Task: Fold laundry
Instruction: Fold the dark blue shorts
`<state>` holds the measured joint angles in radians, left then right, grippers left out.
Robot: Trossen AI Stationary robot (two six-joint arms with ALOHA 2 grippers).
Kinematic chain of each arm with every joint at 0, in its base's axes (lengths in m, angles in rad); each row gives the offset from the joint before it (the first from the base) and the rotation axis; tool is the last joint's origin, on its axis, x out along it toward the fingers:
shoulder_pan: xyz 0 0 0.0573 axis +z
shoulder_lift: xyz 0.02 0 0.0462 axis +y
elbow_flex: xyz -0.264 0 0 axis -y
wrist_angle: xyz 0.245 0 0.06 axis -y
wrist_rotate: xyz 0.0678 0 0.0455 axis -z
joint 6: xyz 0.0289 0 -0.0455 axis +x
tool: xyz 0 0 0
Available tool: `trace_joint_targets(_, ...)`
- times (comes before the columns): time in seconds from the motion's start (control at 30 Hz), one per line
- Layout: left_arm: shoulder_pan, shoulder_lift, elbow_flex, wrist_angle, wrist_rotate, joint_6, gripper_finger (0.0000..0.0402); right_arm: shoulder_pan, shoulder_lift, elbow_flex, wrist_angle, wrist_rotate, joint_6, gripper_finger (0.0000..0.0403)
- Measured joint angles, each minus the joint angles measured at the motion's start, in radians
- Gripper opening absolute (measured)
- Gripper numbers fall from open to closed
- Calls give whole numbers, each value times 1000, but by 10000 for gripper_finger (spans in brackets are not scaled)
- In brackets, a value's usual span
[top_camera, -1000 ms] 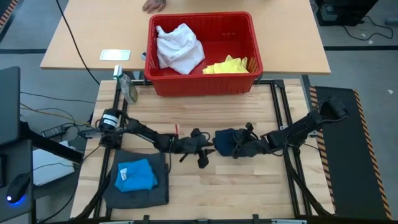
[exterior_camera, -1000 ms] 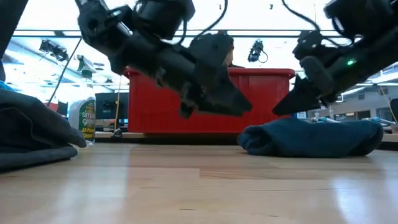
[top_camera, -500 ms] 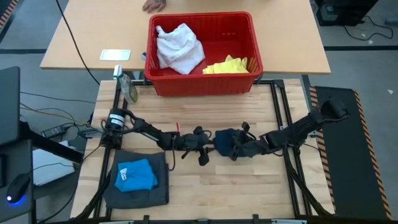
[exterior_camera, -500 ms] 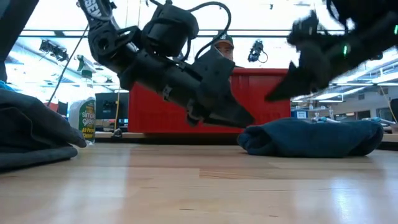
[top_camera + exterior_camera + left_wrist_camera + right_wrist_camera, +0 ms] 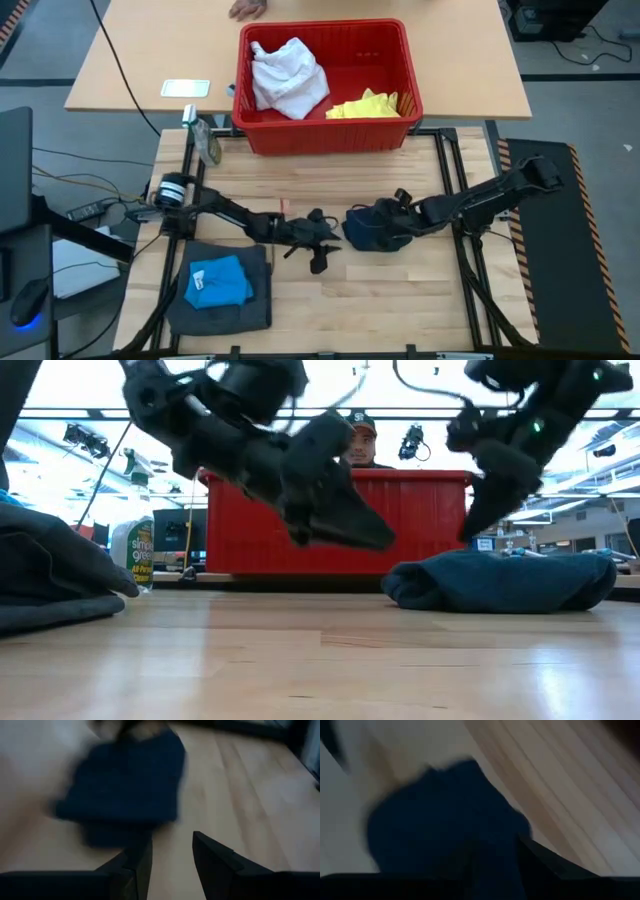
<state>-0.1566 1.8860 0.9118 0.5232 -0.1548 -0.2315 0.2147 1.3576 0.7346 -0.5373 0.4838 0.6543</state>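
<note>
The dark navy garment (image 5: 368, 230) lies folded into a small bundle at the table's middle, flat on the wood (image 5: 500, 580). My left gripper (image 5: 322, 248) hovers open just left of it, and the left wrist view shows its fingers apart short of the navy cloth (image 5: 125, 785). My right gripper (image 5: 393, 212) hangs open above the bundle's right part (image 5: 478, 528). The bright blue garment (image 5: 218, 282) rests folded on the dark grey one (image 5: 225, 300) at the near left. The white garment (image 5: 288, 78) and the yellow one (image 5: 368, 104) lie in the red basket.
The red basket (image 5: 330, 135) stands at the far edge. A spray bottle (image 5: 205, 138) stands at the far left, with a white card (image 5: 186, 88) on the table behind it. A person's hand (image 5: 248, 8) shows beyond the basket. Bare wood lies near the navy bundle.
My left gripper stayed just left of the navy bundle. My right gripper stayed above the bundle. The bundle has stayed folded where it was.
</note>
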Motion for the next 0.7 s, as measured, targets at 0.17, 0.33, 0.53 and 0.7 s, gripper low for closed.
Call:
trace_joint_targets(0.17,-31,-139,-232,296,-95,6,143,16,-36,-92,-77,73,131,142)
trace_joint_targets(0.33,-25,-170,-408,565,-131,-90,143,11,-50,-170,117,3,123,142)
trace_joint_targets(0.53,-7,-166,-353,489,-137,-60,144,-46,-23,-163,228,-90,41,142)
trace_joint_targets(0.7,-10,-165,-297,408,-106,-7,144,-28,-45,-102,224,-93,-20,142)
